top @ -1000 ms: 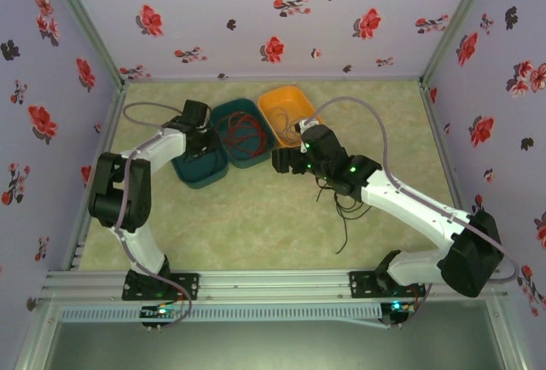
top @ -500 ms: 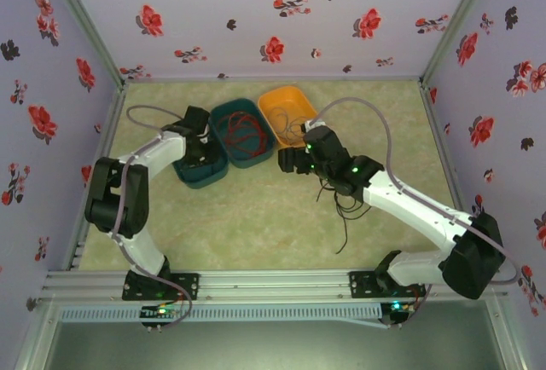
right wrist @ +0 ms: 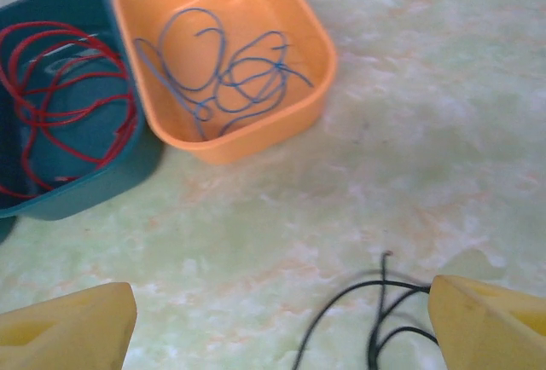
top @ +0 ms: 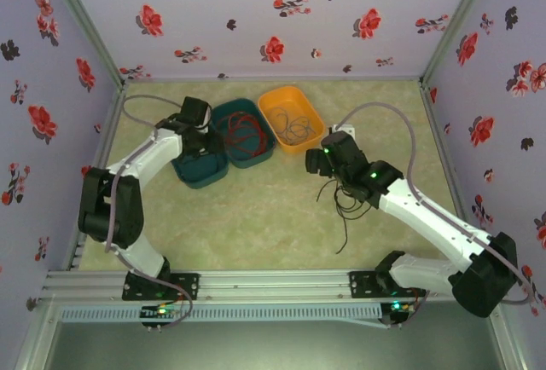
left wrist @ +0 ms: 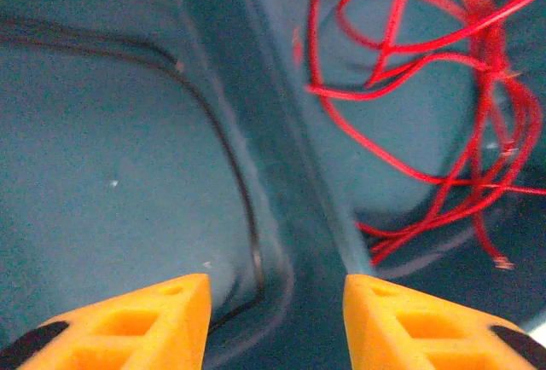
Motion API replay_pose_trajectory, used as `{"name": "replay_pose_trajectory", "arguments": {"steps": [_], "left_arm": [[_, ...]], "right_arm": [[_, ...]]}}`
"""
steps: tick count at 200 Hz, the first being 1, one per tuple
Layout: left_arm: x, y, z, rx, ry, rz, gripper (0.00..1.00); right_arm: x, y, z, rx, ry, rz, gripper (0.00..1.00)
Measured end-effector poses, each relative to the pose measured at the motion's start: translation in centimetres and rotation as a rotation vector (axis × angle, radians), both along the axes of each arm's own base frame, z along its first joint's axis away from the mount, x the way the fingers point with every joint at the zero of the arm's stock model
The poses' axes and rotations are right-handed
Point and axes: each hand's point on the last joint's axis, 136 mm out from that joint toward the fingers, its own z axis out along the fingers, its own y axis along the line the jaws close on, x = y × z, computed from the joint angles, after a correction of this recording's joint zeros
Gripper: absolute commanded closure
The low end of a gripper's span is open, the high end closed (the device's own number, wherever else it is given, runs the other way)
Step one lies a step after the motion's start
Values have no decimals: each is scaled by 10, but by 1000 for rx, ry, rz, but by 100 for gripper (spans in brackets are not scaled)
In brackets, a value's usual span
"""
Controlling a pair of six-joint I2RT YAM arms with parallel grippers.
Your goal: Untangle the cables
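**Right hand and loose cables.** Your right hand point(right wrist: 281, 323) is hovering wide open, holding nothing. The black cables point(top: 344, 204) are lying on the table point(top: 256, 225) just near of it, running near–far. Your left hand point(left wrist: 277, 319), open and empty, is hanging over the left tray point(top: 203, 185).

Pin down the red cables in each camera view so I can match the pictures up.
Top external: the red cables lie coiled in the middle teal tray, upper centre of the picture.
Left wrist: the red cables spread across the upper right, inside that teal tray.
Right wrist: the red cables loop at the left edge, in that teal tray.
Shared landmark: the teal tray that holds them.
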Motion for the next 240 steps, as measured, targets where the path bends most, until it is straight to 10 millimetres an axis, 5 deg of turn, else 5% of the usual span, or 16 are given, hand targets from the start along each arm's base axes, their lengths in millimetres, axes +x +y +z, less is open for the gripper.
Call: {"name": "replay_pose_trajectory", "arguments": {"steps": [46,68,118,161,197,240], "left_arm": [[-8,-20,57,-50,-139,-46,25],[-19,-44,76,-79,-210,-109,1],[-59,-135,72,-143,-359,-345,0],[-73,-197,50,-190,-441,-444,0],[-77,-209,44,-175,-513,-437,0],[-69,-192,44,-115,-578,-367,0]], "right_arm": [[-9,-39,-29,-49,103,-123,14],[-16,-60,-51,-61,175,-192,17],[-32,-98,-94,34,342,-330,23],[-39,-103,-113,90,434,-363,30],[-55,-106,-139,66,532,-385,37],[-80,-117,-166,38,617,-452,43]]}}
